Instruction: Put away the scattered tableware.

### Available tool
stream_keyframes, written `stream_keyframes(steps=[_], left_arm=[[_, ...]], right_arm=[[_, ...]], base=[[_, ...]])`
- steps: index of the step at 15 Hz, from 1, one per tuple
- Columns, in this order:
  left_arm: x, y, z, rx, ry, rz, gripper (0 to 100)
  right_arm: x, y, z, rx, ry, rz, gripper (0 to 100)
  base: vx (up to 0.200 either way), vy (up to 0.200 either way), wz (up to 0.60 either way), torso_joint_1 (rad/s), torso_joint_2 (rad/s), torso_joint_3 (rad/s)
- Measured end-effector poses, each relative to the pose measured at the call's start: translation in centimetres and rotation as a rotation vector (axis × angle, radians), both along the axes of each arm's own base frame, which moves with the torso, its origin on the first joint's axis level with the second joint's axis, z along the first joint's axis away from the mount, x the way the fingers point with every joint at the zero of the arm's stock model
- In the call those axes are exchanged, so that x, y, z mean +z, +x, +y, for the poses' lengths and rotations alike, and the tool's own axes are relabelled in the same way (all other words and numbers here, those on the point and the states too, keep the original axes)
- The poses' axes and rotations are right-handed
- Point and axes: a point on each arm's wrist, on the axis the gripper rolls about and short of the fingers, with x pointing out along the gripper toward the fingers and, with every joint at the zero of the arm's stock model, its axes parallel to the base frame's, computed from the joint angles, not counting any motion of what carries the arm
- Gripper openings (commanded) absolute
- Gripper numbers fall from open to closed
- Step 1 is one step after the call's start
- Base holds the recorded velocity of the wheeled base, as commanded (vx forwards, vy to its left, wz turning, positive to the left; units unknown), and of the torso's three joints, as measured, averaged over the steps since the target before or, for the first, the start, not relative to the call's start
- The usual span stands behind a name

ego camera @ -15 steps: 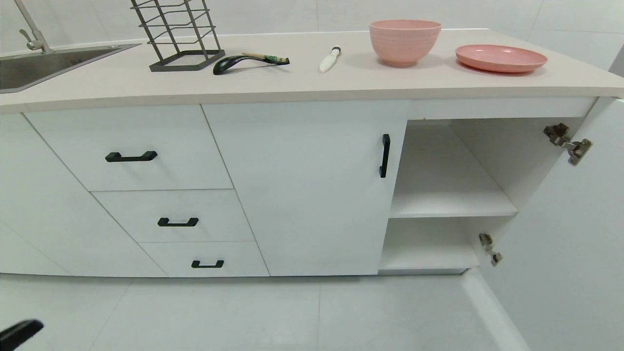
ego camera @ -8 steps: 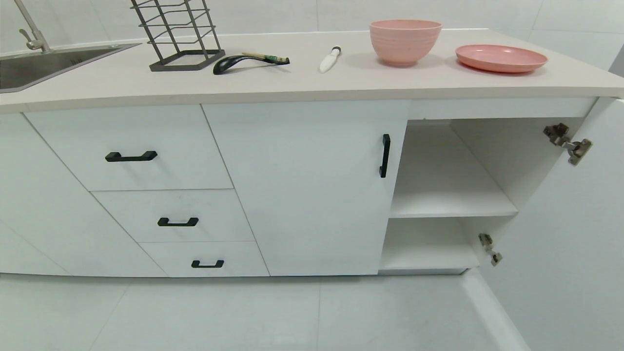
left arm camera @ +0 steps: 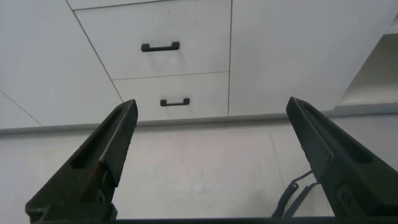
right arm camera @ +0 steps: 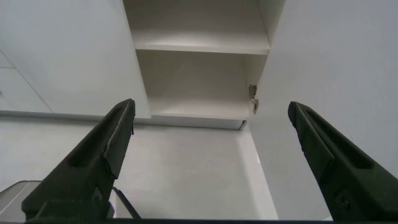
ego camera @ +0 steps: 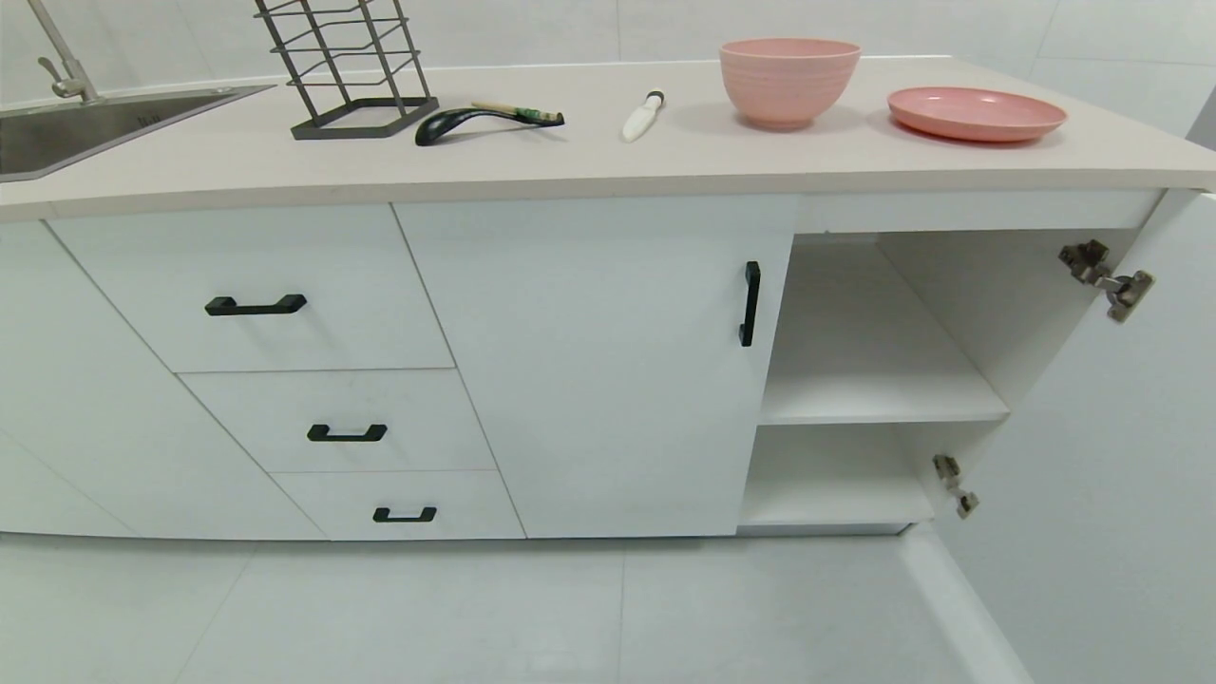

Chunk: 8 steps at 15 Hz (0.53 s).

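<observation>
Wrist views, left gripper (left arm camera: 211, 102) splayed at drawers (left arm camera: 168, 71), right gripper (right arm camera: 211, 104) at cabinet (right arm camera: 199, 81)

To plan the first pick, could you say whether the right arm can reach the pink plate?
Probably yes: the pink plate lies bare at the counter's right end, clear of the bowl; the low right tool is open.

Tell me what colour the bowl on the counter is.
Pink; the bowl shows best in the head view, beside a matching pink plate.
</observation>
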Motion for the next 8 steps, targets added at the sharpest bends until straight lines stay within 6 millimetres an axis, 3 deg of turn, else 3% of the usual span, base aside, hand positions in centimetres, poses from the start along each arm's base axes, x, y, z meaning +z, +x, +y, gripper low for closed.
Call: stream_keyframes(steps=[3,4,6,8], left_arm=[[0.02,-0.01,0.00,0.001,-0.002,-0.001,100],[0.02,-0.01,0.01,0.004,-0.006,-0.001,100],[0.00,0.00,0.01,0.006,-0.029,-0.001,100],[0.00,0.00,0.01,0.005,-0.029,-0.002,100]], right_arm=[[0.00,0.00,-0.01,-0.004,0.019,0.001,100],[0.00,0.00,-0.01,-0.004,0.019,0.001,100],[0.00,0.00,-0.01,-0.005,0.020,0.001,100],[0.00,0.00,-0.01,-0.006,0.020,0.001,100]], base=[[0.000,0.000,-0.60,0.006,0.00,0.002],[0.000,0.000,0.00,0.000,0.00,0.000],[0.200,-0.200,0.00,0.002,0.00,0.007],[0.000,-0.200,0.00,0.002,0.00,0.002]])
